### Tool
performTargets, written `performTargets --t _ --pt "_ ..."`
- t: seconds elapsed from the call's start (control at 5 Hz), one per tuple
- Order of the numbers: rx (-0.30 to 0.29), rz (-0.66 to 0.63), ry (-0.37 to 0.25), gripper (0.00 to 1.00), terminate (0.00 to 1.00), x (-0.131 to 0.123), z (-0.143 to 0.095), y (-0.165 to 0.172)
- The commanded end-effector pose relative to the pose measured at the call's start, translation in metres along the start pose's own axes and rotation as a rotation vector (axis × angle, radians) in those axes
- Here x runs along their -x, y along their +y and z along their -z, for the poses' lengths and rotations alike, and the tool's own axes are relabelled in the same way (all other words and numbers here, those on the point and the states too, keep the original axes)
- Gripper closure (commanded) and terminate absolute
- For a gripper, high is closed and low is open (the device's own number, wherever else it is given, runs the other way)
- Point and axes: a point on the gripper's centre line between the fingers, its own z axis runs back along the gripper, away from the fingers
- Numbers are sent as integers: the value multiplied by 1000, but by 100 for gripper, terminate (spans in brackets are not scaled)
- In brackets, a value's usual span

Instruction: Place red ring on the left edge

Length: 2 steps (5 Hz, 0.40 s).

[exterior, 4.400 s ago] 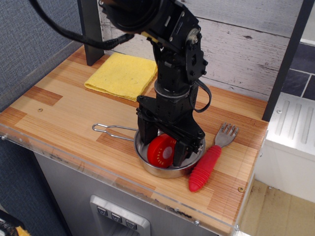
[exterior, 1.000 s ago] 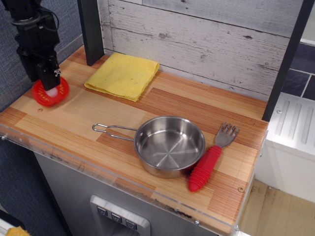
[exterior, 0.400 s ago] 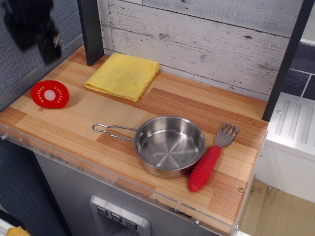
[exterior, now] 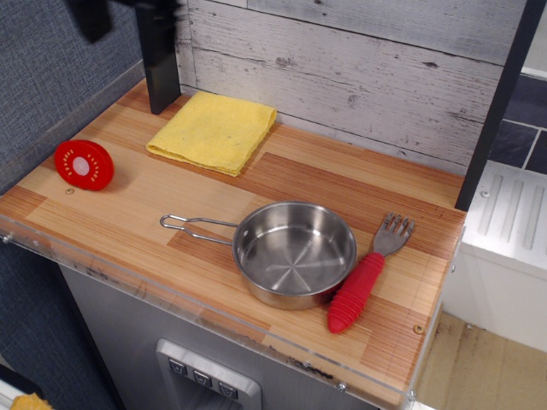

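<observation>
**Mia:** Where is the small flat round red plastic ring with the white middle?

**Ben:** It lies by itself on the left edge of the stripy brown wooden table. Nothing touches it. The folded yellow cloth is near it, further back and to the right.

**Mia:** And the black robot claw?

**Ben:** Only a dark, blurry bit shows at the very top left, high above the ring. I cannot tell if it is open or closed. It is not holding the ring.

**Mia:** What else is on the table?

**Ben:** A shiny round metal pan with a thin wire handle sits in the middle near the front. A red-handled fork with a grey head lies just beside it on the right.
</observation>
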Motion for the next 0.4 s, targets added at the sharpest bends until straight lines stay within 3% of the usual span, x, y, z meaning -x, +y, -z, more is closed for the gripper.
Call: performTargets --t 0.0,0.2 --pt "115 100 87 0 0 -1 30 -48" --pt "140 138 109 0 0 5 41 -57"
